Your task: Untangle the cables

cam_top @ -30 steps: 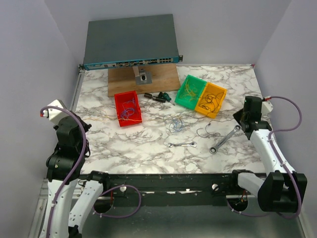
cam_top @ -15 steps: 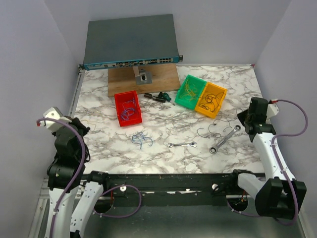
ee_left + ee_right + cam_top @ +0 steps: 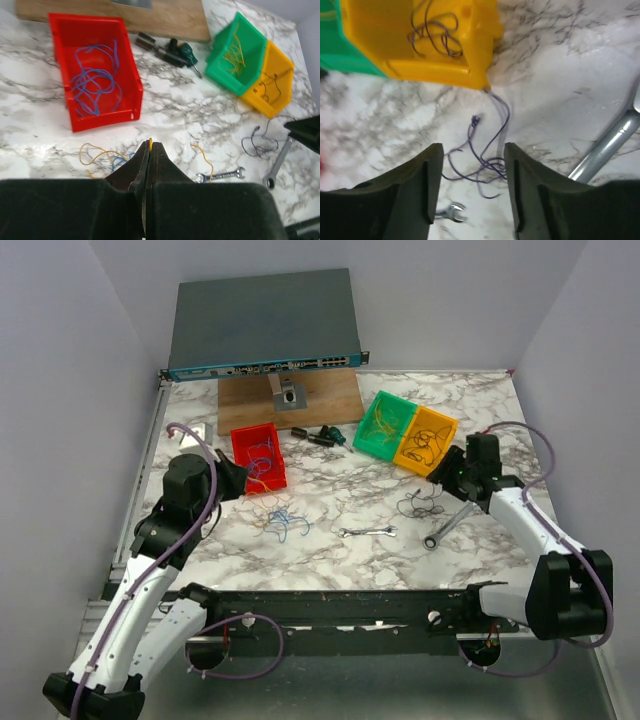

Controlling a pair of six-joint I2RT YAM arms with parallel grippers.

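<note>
A small knot of blue and yellow cables (image 3: 283, 523) lies on the marble table (image 3: 330, 502), in front of the red bin. My left gripper (image 3: 235, 480) hovers just left of the knot. In the left wrist view it (image 3: 150, 145) is shut on a yellow cable (image 3: 95, 150), whose end pokes out between the tips, with blue strands (image 3: 120, 161) beside it. A loose dark purple cable (image 3: 422, 505) lies near the yellow bin. My right gripper (image 3: 473, 150) stands open above this purple cable (image 3: 480, 160), which nothing holds.
A red bin (image 3: 258, 458) holds blue cables, a green bin (image 3: 383, 423) yellow ones, a yellow bin (image 3: 427, 440) dark ones. A small wrench (image 3: 368, 532) and a large wrench (image 3: 452, 520) lie near the purple cable. A screwdriver (image 3: 325, 436), wooden board (image 3: 290, 400) and network switch (image 3: 262, 325) sit behind.
The knot slid left from the table's middle. Both arms swung in from the sides: the left to the knot by the red bin, the right over the purple cable, its jaws opening.
</note>
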